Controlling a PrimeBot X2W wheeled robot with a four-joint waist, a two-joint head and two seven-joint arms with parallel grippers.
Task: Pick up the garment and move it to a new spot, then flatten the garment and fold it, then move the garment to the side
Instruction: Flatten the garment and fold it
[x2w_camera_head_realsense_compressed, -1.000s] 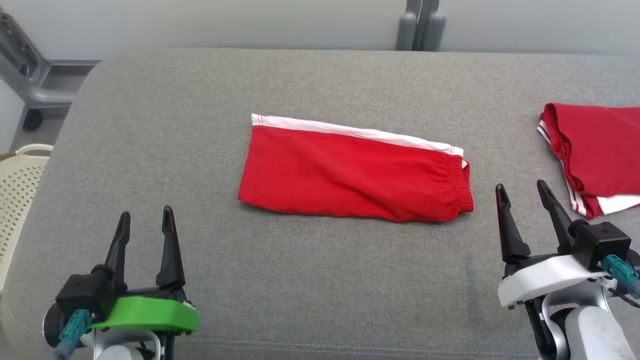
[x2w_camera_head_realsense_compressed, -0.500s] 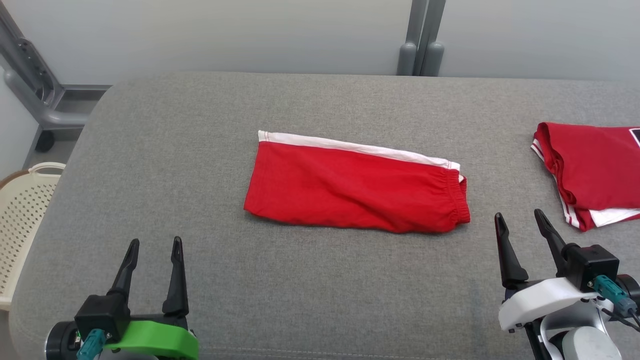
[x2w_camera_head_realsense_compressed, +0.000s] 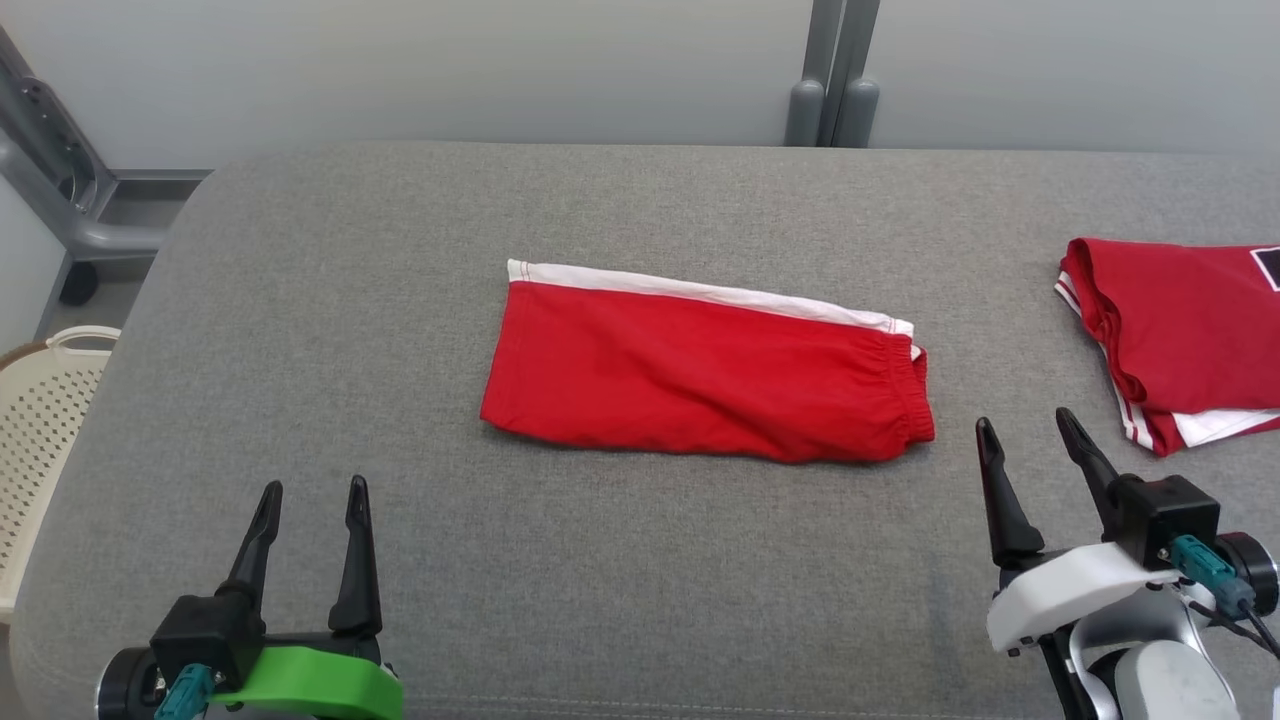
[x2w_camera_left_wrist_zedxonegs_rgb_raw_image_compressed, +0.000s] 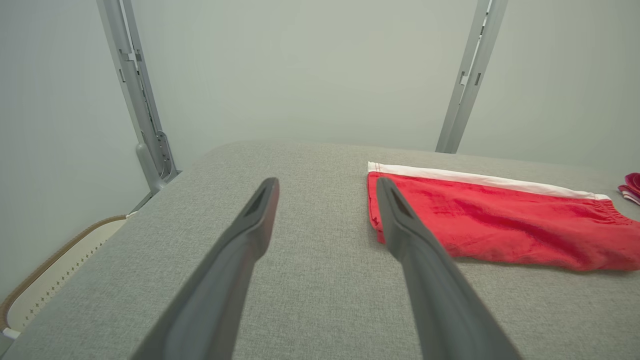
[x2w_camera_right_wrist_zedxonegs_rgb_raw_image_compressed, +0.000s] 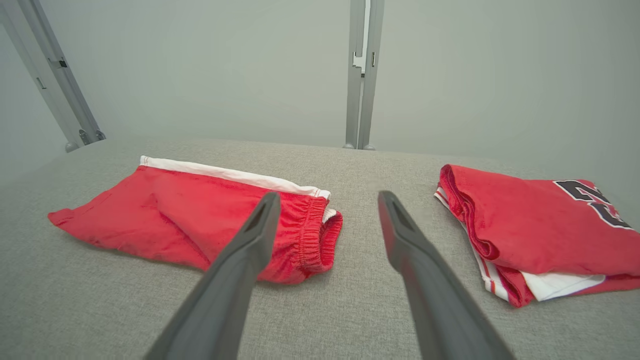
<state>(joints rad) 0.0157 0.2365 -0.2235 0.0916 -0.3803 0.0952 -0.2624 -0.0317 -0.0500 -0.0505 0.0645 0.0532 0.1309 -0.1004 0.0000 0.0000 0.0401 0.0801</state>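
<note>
Nearest in, the green-mounted left gripper (x2w_camera_head_realsense_compressed: 314, 486) and the white-mounted right gripper (x2w_camera_head_realsense_compressed: 1025, 420) sit above the front of the grey fabric-covered table (x2w_camera_head_realsense_compressed: 640, 580). Their fingers point away, jaws spread wide, and both are empty. Since a second ago only the camera has shifted; nothing on the table has moved. Beyond, at centre-table, lie the folded red shorts with a white side stripe (x2w_camera_head_realsense_compressed: 705, 375), long axis left-to-right and elastic waistband toward the right.

- Folded red shorts (x2w_camera_left_wrist_zedxonegs_rgb_raw_image_compressed: 495, 220) lay flat on the grey padded surface (x2w_camera_left_wrist_zedxonegs_rgb_raw_image_compressed: 310, 310), with the white stripe along their far edge.
- Left gripper (x2w_camera_left_wrist_zedxonegs_rgb_raw_image_compressed: 326, 182) hung just left of the shorts, fingers (x2w_camera_left_wrist_zedxonegs_rgb_raw_image_compressed: 250, 235) spread wide and empty.
- Cream basket (x2w_camera_left_wrist_zedxonegs_rgb_raw_image_compressed: 55, 270) sat well left of the shorts, past the surface's edge.
</note>
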